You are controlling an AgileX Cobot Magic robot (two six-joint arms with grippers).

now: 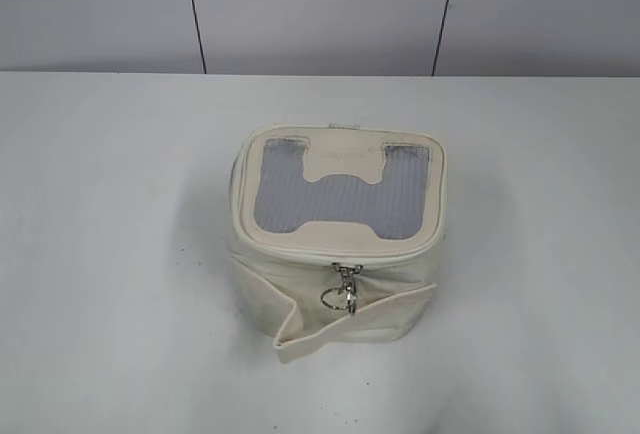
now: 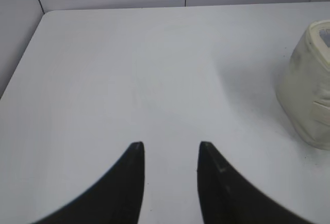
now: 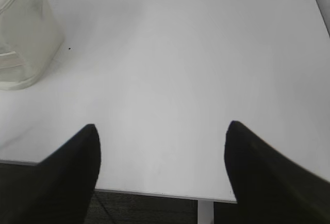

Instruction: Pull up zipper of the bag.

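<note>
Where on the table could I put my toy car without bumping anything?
Almost anywhere. The bag sits mid-table, alone. Bare patches lie left of it, right of it, behind it toward the wall, and in front toward the near edge. Only close under the dangling zipper ring is tight.

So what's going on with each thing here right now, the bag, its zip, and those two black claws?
bag: upright on the table, untouched, loose band sagging at the front.
zipper: slider at the front rim, ring pull hanging down.
left gripper: open, empty, away from the bag.
right gripper: wide open, empty, near the table edge.
</note>
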